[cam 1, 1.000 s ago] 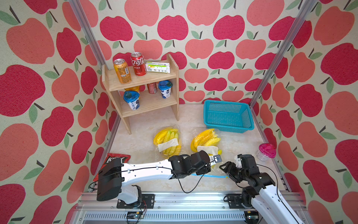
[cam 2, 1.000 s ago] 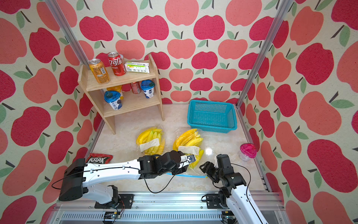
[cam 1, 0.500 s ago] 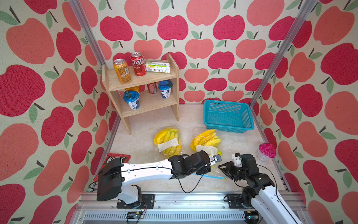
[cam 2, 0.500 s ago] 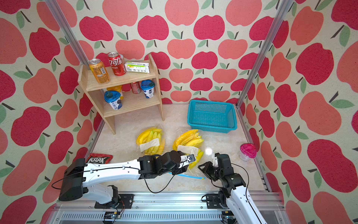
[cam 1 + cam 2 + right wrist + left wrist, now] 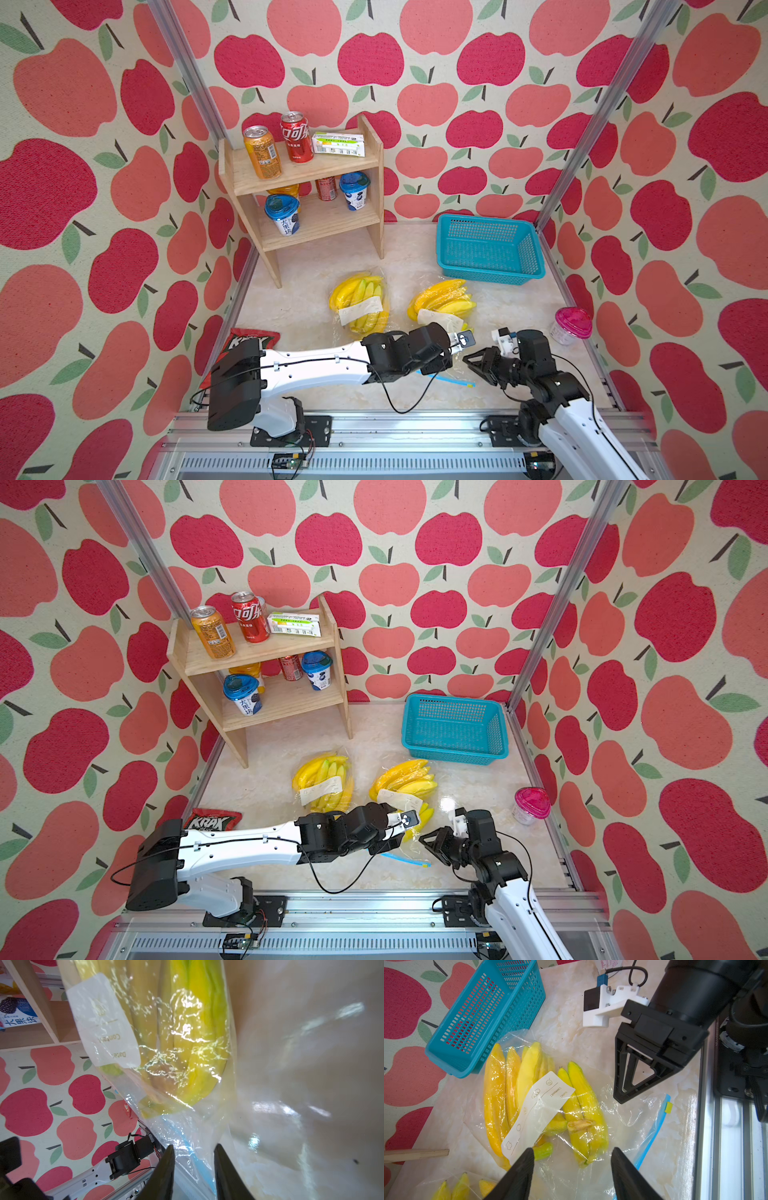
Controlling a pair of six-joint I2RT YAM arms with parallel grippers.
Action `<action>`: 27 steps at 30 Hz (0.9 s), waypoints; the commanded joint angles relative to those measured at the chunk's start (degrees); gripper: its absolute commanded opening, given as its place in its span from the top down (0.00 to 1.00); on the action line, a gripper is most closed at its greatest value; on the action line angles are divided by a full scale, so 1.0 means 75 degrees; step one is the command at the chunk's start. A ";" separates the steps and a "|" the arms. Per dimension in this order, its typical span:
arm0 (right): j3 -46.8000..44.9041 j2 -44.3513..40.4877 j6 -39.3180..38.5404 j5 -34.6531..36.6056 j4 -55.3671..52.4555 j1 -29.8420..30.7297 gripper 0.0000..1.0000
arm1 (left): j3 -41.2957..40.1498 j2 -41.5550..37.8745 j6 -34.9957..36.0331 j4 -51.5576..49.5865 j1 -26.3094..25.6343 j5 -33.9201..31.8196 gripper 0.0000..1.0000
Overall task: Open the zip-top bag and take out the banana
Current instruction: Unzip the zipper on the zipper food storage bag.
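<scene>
The zip-top bag (image 5: 451,332) lies on the table right of centre, clear film with a white label over a bunch of yellow bananas (image 5: 442,297). Its blue zip strip (image 5: 446,379) runs along its near side. My left gripper (image 5: 572,1153) is open, its fingers (image 5: 521,1172) hanging above the bag's near end by the banana stems (image 5: 579,1125). My right gripper (image 5: 194,1159) is open at the bag's mouth, with film and the zip strip (image 5: 187,1142) between its fingers (image 5: 164,1172). In both top views the two grippers (image 5: 469,360) (image 5: 386,845) nearly meet.
A second bag of bananas (image 5: 359,301) lies just to the left. A teal basket (image 5: 490,274) stands at the back right, a wooden shelf (image 5: 307,166) with cans and cups at the back left. A pink-lidded jar (image 5: 571,324) is at the right wall, a chips bag (image 5: 247,340) at the left.
My right gripper has moved left toward the bag's mouth, and its jaws narrowed, then parted again somewhat. The left arm has stayed almost still.
</scene>
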 commanded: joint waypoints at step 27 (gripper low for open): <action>-0.0779 0.1056 -0.0102 -0.0298 0.1790 0.1032 0.62 | -0.0108 -0.0127 -0.0447 0.0161 0.0023 -0.0055 0.38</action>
